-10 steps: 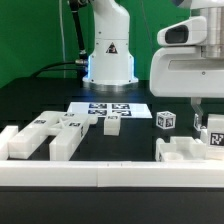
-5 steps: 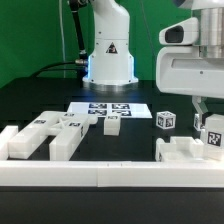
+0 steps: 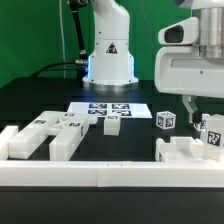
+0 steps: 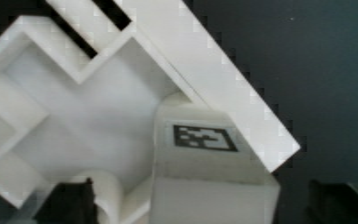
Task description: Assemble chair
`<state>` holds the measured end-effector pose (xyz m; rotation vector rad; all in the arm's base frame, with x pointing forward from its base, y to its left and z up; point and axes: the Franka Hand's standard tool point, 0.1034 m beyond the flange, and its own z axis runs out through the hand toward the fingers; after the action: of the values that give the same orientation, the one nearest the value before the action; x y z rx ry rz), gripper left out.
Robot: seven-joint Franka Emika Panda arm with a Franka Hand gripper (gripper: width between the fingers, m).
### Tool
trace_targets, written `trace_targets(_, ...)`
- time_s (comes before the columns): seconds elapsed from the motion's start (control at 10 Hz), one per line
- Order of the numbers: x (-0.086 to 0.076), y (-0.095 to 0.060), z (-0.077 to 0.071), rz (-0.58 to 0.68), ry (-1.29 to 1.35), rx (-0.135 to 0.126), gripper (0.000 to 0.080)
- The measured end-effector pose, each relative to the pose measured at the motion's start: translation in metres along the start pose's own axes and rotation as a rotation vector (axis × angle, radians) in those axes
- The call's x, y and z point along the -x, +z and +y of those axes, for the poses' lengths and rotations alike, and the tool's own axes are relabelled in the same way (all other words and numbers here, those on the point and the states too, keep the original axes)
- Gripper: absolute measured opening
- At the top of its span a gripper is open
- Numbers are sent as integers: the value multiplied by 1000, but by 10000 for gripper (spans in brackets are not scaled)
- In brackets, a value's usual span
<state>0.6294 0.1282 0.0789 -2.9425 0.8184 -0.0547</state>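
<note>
At the exterior view's right, my gripper [image 3: 205,112] hangs open over a white chair part. That part is an upright post with a black-and-white tag [image 3: 213,134], standing on a larger white frame piece [image 3: 178,152]. One dark finger [image 3: 188,106] shows beside the post, apart from it. In the wrist view the tagged post [image 4: 204,140] stands between my gripper's [image 4: 202,200] two dark fingers [image 4: 78,196], with a gap on each side. The angled white frame piece [image 4: 87,90] lies behind it.
Several loose white chair parts [image 3: 45,135] lie at the exterior view's left, with a small block [image 3: 112,125] and a tagged cube [image 3: 166,120] nearer the middle. The marker board [image 3: 108,110] lies before the robot base [image 3: 108,55]. A white border rail [image 3: 100,172] runs along the front.
The gripper has opened: its visible finger has moved away from the tagged post toward the exterior view's left. The post stays standing on the frame piece.
</note>
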Motion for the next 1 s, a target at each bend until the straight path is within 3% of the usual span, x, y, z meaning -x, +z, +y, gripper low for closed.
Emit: trace_targets(1.0, 1, 0, -1, 3, -772, 15, 649)
